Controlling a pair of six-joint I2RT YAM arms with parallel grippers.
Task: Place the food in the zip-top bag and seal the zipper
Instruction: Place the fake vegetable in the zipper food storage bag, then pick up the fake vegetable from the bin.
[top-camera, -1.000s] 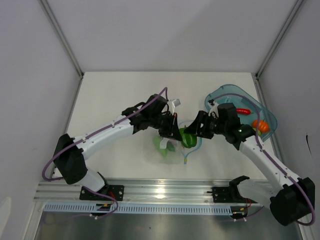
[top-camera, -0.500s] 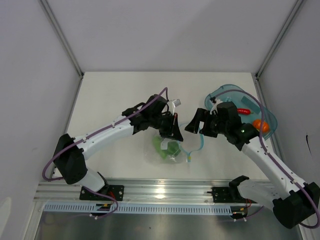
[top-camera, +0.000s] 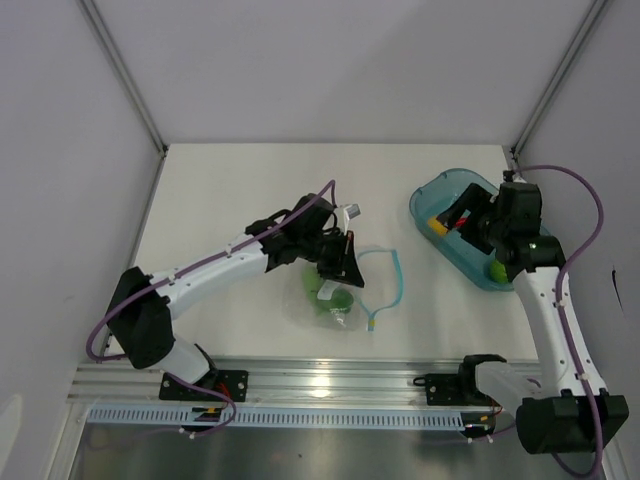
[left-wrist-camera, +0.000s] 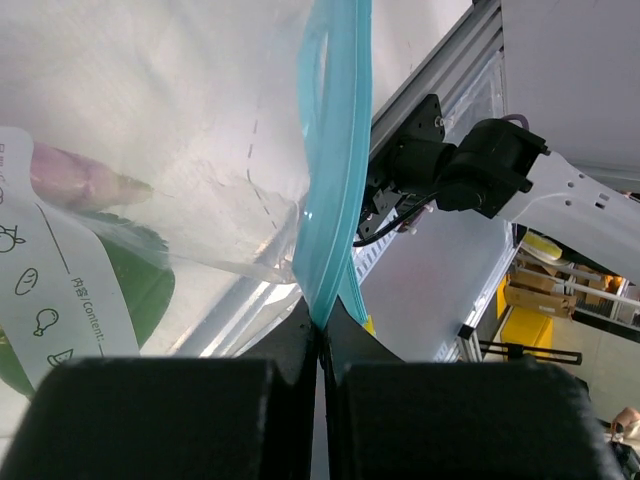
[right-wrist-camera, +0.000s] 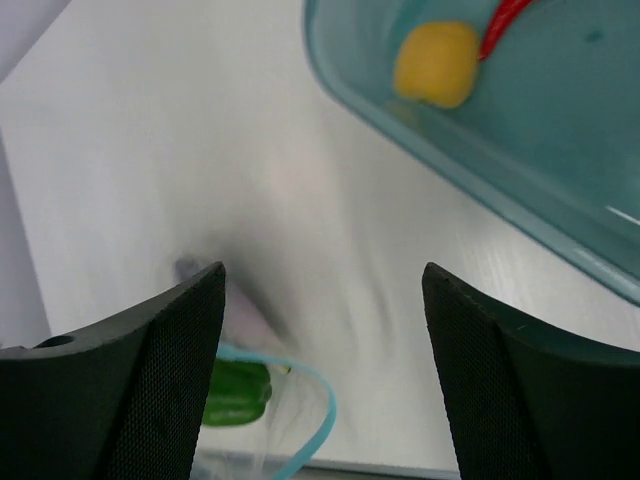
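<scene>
The clear zip-top bag lies at mid-table with green food inside. Its light blue zipper curves open to the right. My left gripper is shut on the zipper strip. Through the bag, the left wrist view shows a purple eggplant and a green pepper. My right gripper hangs open and holding nothing over the teal tray. In that tray lie a yellow lemon, a red pepper and a green lime.
The teal tray stands at the right edge of the table, close to the right frame post. An aluminium rail with both arm bases runs along the near edge.
My right gripper let a green piece go at the bag's mouth, opened, and swung back right to above the tray. The left gripper kept its hold on the zipper.
</scene>
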